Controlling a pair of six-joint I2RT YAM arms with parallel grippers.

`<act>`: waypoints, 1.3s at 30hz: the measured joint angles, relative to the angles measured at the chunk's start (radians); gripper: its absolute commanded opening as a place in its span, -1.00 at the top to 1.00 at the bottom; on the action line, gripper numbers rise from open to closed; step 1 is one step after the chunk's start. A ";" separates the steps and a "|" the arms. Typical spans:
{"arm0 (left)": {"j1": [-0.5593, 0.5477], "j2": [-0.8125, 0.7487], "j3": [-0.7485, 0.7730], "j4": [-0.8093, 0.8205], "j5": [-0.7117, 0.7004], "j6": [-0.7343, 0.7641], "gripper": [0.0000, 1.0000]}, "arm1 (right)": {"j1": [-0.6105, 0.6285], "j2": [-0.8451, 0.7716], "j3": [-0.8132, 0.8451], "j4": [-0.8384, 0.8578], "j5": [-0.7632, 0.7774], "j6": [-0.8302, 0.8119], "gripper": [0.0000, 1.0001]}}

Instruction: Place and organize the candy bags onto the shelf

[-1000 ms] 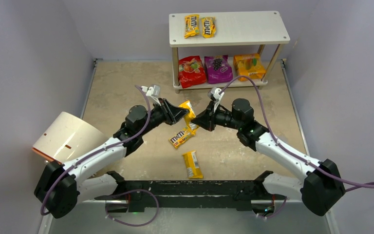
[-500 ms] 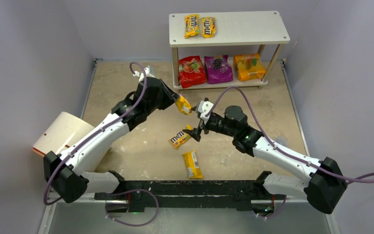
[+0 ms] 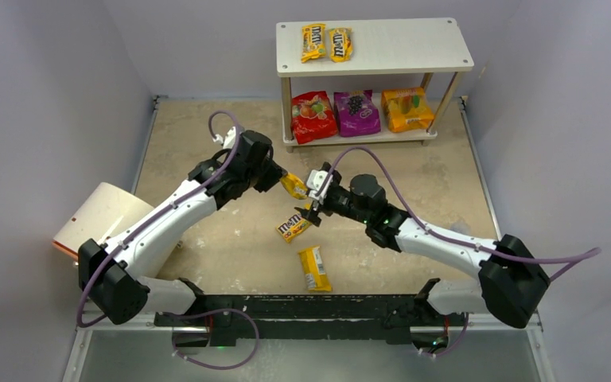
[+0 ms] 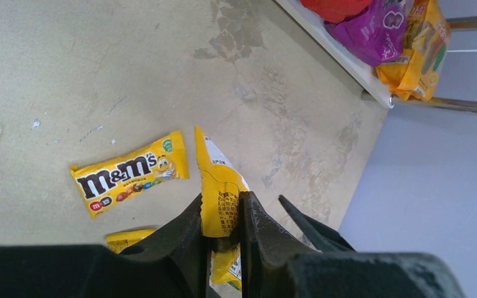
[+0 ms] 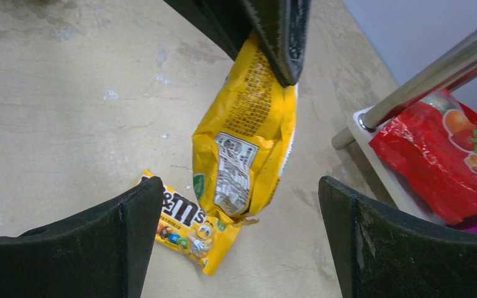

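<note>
Held packet [image 4: 216,174]: lower end was hidden inside the left gripper [image 4: 222,198].
Red pouch [image 4: 332,7]: was cut off by the top edge.
Nearest floor packet [image 4: 127,238]: was mostly covered by a finger.

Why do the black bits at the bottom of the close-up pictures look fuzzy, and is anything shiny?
Left wrist view: the left gripper is right by the lens, so its base blurs, but the yellow packet it pinches is sharp. Right wrist view: the right gripper has soft-edged fingers, and the red pouch shows white glare. Top external view: even light, nothing blurred.
</note>
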 measured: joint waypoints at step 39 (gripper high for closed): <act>-0.004 -0.266 -0.290 0.489 0.850 1.358 -0.94 | -0.081 -0.091 0.328 -0.903 -0.454 0.316 0.81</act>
